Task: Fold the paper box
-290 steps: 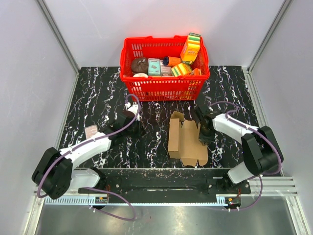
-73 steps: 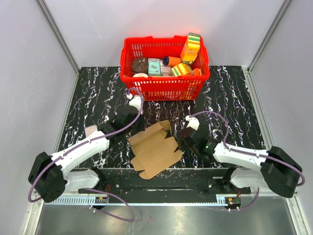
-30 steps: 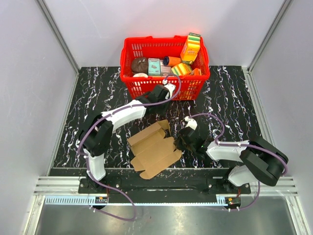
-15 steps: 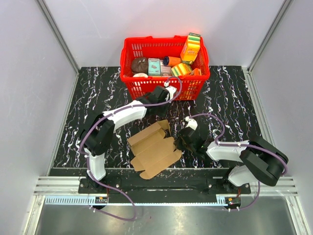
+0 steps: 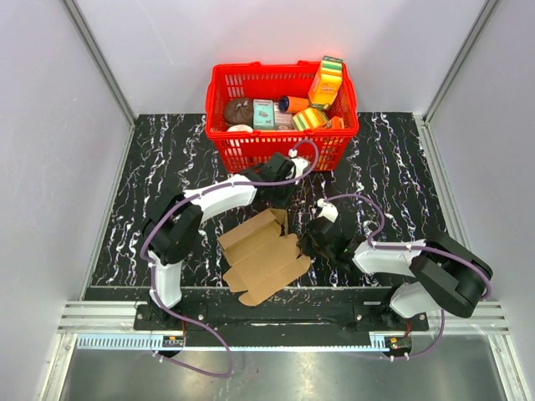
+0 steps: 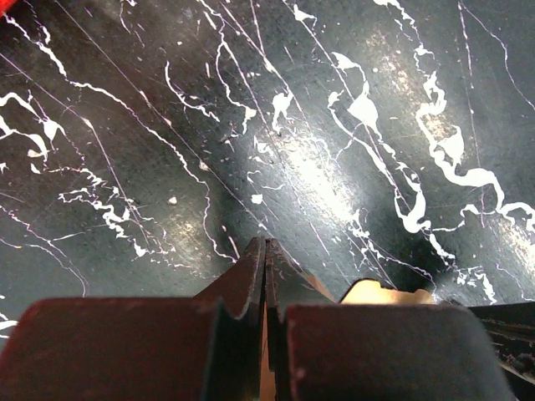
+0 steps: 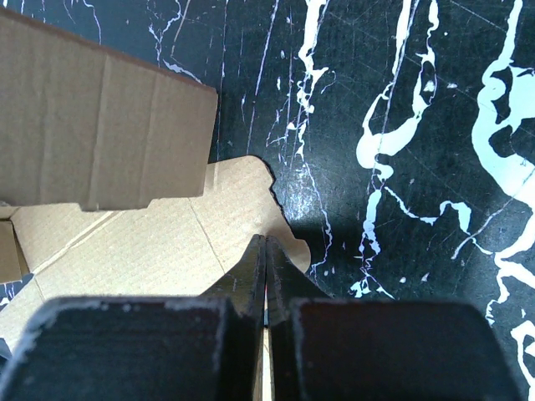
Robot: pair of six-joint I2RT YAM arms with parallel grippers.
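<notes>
— How is the left claw (image 6: pixel 266 251) standing?
— Fingers together; it is coming down from the basket (image 5: pixel 280 125) toward the far flap of the paper box (image 5: pixel 263 255).
— And the right claw (image 7: pixel 266 246)?
— Together too, still hovering at the right flap. The box is lying mid-surface (image 5: pixel 167 167), further left than before.

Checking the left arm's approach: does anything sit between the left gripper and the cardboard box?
Nothing visible does. The shut left gripper is right at the paper box's far corner, and the red basket stands beyond it, not between them.
</notes>
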